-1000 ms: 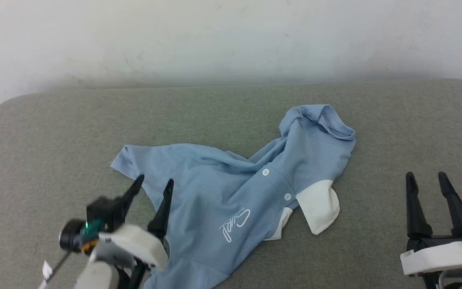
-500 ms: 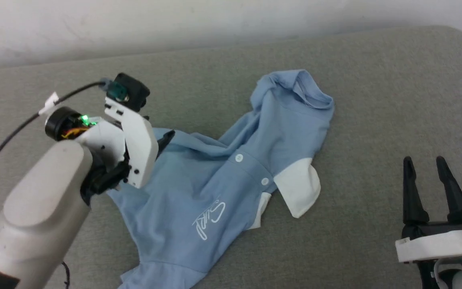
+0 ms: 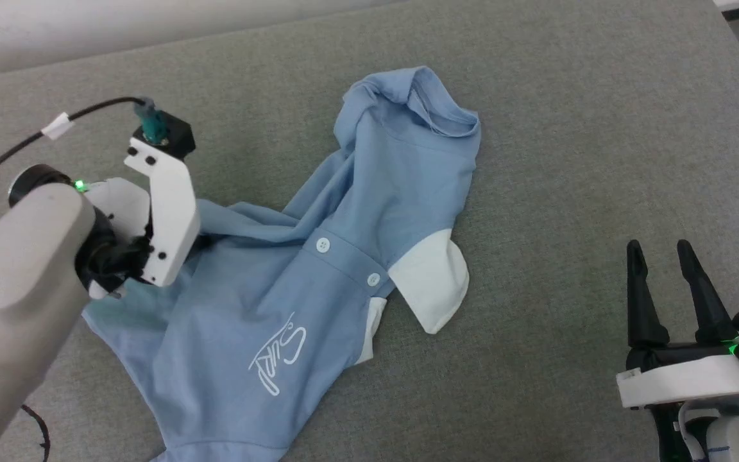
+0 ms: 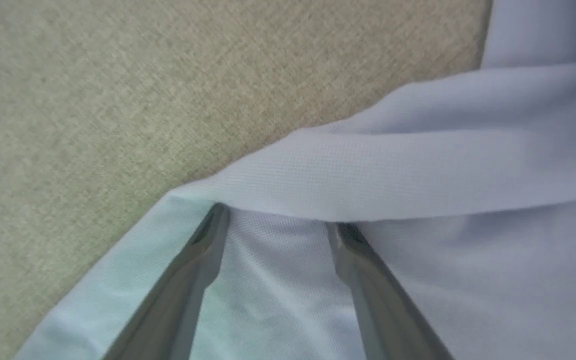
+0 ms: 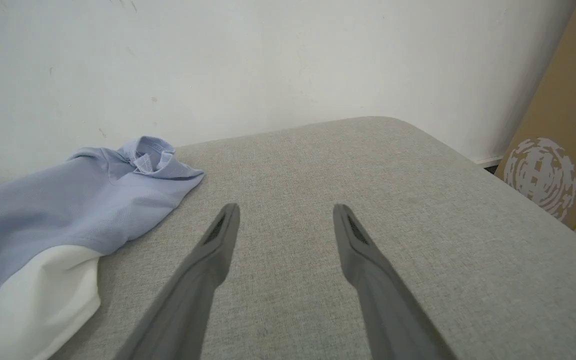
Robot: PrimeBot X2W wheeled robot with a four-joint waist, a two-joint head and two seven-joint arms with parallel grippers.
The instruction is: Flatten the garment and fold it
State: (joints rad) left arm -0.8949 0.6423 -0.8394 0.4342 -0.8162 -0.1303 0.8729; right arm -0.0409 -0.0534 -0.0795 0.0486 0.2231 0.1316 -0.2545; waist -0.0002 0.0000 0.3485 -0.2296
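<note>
The garment [image 3: 318,256], a light blue polo shirt, lies crumpled on the grey padded surface [image 3: 568,160], with its white collar [image 3: 430,279], two buttons and a white script logo facing up. My left arm's white wrist bracket [image 3: 164,205] stands over the shirt's left part, pointing down and hiding the fingers. In the left wrist view my left gripper [image 4: 278,225] is open, its tips set on the blue cloth right at a raised fold [image 4: 393,170]. My right gripper [image 3: 659,250] stands open over bare surface, well right of the shirt, with nothing between its fingers [image 5: 223,235].
A pale wall [image 5: 268,60] runs along the surface's far edge. In the right wrist view a brown cardboard box [image 5: 558,150] stands beyond the rounded right corner. The shirt's upper end is bunched into a hump [image 3: 414,96].
The head camera has tilted down, shifting the whole picture. My left arm has come down and turned to point down on the shirt's left part. The right gripper has moved lower and a little sideways.
</note>
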